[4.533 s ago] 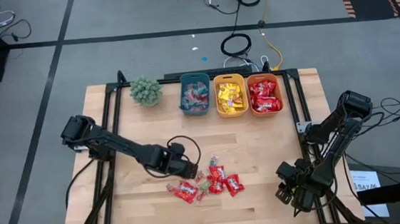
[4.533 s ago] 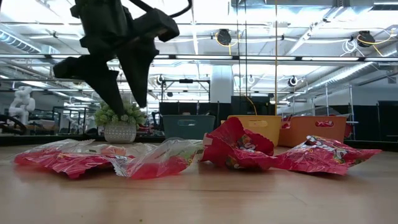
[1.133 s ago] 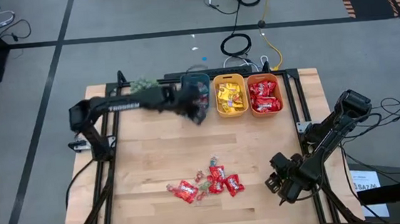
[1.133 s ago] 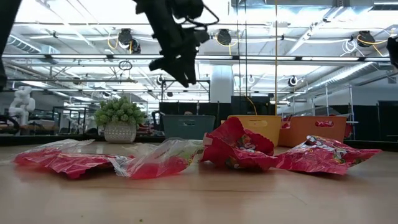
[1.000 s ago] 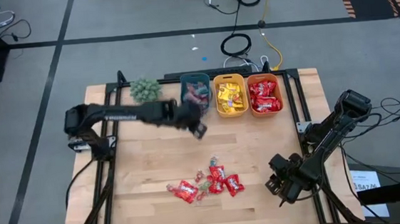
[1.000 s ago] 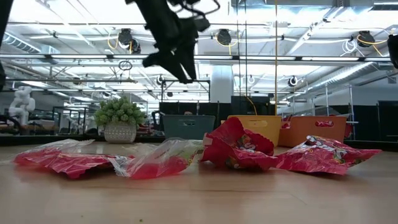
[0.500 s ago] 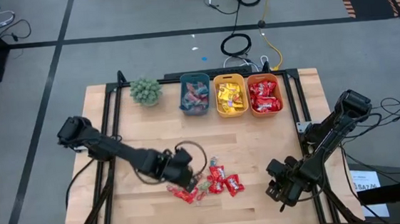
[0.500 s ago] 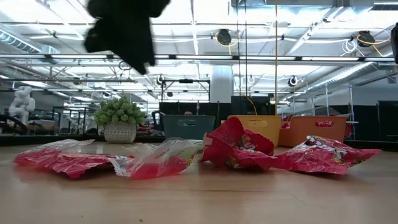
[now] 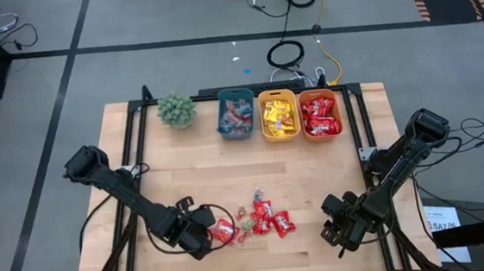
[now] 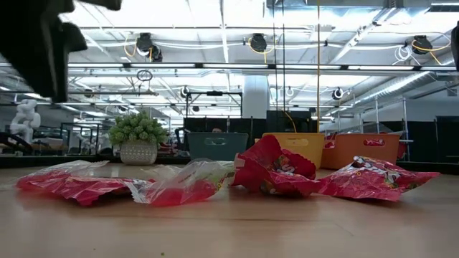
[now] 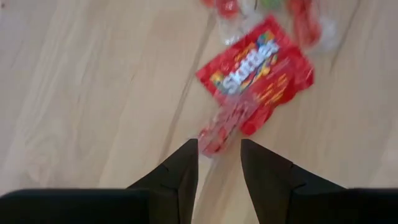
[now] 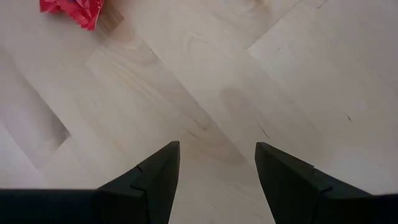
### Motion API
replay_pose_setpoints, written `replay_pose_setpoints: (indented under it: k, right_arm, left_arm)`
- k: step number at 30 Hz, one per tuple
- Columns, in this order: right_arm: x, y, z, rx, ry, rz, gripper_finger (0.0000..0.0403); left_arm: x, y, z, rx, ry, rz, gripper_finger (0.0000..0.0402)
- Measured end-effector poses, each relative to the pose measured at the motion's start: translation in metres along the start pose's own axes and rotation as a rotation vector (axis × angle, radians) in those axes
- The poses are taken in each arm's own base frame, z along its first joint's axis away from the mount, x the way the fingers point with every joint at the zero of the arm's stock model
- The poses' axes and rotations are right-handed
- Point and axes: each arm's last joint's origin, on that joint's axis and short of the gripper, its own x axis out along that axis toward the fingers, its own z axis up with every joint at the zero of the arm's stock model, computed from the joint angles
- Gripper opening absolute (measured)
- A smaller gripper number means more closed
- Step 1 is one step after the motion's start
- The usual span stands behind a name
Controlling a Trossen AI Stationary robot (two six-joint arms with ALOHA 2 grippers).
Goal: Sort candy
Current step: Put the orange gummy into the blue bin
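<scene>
Three bins along the far edge: teal bin [image 9: 235,115], yellow bin [image 9: 279,116], orange bin [image 9: 320,115]. One green plant [image 9: 176,109]. Four large red packets [image 9: 263,219] loose on the table [image 9: 177,184]; smaller pieces uncountable. Two arms.

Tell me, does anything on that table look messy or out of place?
Only the loose candy: a small heap of red packets and a few paler pieces lies scattered on the bare wood near the table's front, some overlapping, while the rest sits sorted in the three bins at the back. The left gripper is beside the heap. Nothing looks damaged.
</scene>
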Motion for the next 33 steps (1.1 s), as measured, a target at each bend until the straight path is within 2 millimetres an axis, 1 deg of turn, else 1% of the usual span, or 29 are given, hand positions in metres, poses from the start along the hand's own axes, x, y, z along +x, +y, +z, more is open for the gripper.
replay_pose_setpoints:
  k: [5,10,12,14,16,18,20,23,24,29,33]
  right_arm:
    - [0.000,0.001,0.000,0.002,-0.001,0.013,0.0201]
    - [0.000,0.001,0.000,0.002,-0.001,0.013,0.0201]
    - [0.000,0.001,0.000,0.002,-0.001,0.013,0.0201]
    - [0.000,0.001,0.000,0.002,-0.001,0.013,0.0201]
    - [0.000,0.001,0.000,0.002,-0.001,0.013,0.0201]
    - [0.000,0.001,0.000,-0.004,-0.004,0.013,0.0201]
    - [0.000,0.001,0.000,-0.011,-0.005,0.013,0.0201]
    - [0.000,0.001,0.000,-0.013,-0.005,0.013,0.0201]
    - [0.000,0.001,0.000,-0.013,-0.005,0.013,0.0201]
    - [0.000,0.001,0.000,-0.013,-0.005,0.014,0.0201]
    - [0.000,0.001,0.001,-0.012,-0.025,0.015,0.0201]
  left_arm:
    - [0.022,0.006,-0.012,0.058,0.021,-0.021,0.0132]
    - [0.048,0.009,-0.022,0.113,-0.031,-0.119,0.0132]
    - [0.057,0.012,-0.025,0.106,-0.048,-0.138,0.0132]
    - [0.063,0.017,-0.028,0.103,-0.032,-0.121,0.0132]
    - [0.065,0.020,-0.028,0.099,-0.023,-0.122,0.0126]
    - [0.067,0.022,-0.028,0.099,-0.009,-0.124,0.0109]
    - [0.067,0.023,-0.027,0.114,0.015,-0.139,0.0078]
    - [0.067,0.024,-0.026,0.085,0.031,-0.143,0.0020]
    - [0.066,0.024,-0.026,0.062,0.040,-0.140,0.0012]
    - [0.058,0.021,-0.020,0.043,0.066,-0.123,0.0005]
    - [0.043,0.022,-0.005,0.014,0.052,-0.127,0.0004]
